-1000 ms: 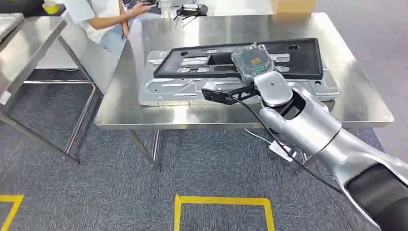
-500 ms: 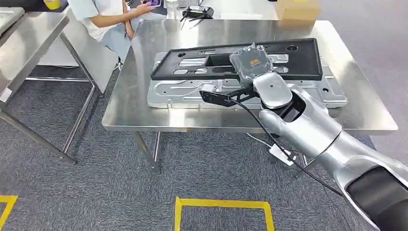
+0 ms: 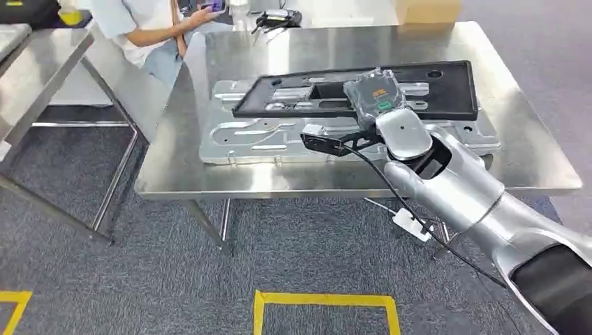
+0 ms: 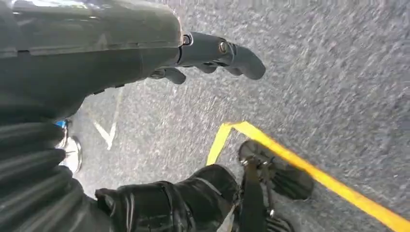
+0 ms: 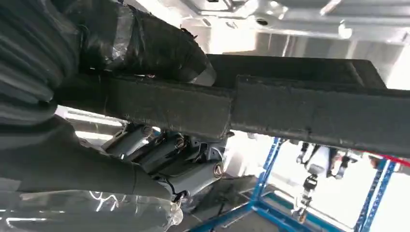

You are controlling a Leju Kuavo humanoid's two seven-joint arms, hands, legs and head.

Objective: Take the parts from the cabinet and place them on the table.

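Steel worktop (image 3: 530, 167) carries the black part (image 3: 447, 87) lying left-to-right, directly beyond the right hand (image 3: 377, 98) gripping its near edge; left hand (image 4: 212, 53) hangs empty, fingers loosely curled.

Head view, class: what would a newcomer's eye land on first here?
The long black panel stands out most, lying across a silver metal plate on the steel table. The right robot hand, under a clear cover, grips the panel near its middle. A seated person is at the table's far left corner.
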